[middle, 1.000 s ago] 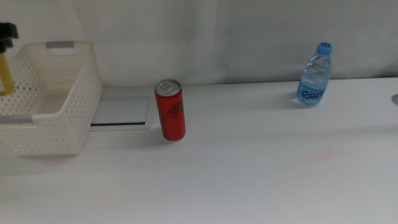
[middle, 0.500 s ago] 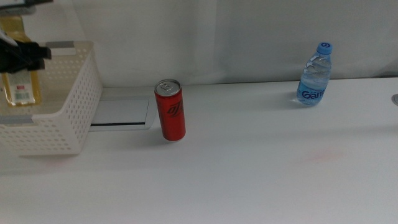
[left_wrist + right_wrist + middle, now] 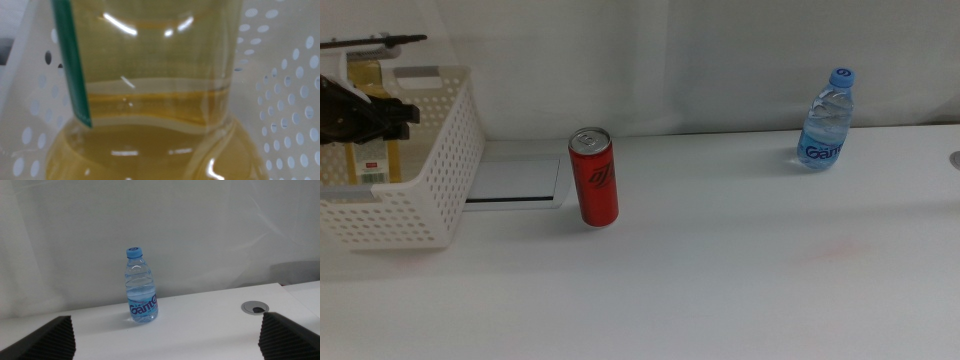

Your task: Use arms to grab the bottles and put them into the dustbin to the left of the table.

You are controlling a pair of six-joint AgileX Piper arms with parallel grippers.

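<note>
Left gripper (image 3: 365,115): clenched on juice bottle (image 3: 370,120), upright, held inside dustbin (image 3: 425,190) at table's (image 3: 740,270) left end. Red can (image 3: 594,177): upright, nearer left arm. Water bottle (image 3: 141,286): upright, far edge, ahead of right gripper (image 3: 167,340), jaws spread.

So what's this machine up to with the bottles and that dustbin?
It is clearing drinks off the table into the white dustbin. The left hand holds a yellow juice bottle over the dustbin, partly inside it. The right hand waits open, facing the water bottle. That bottle and a red can stand upright on the table.
</note>
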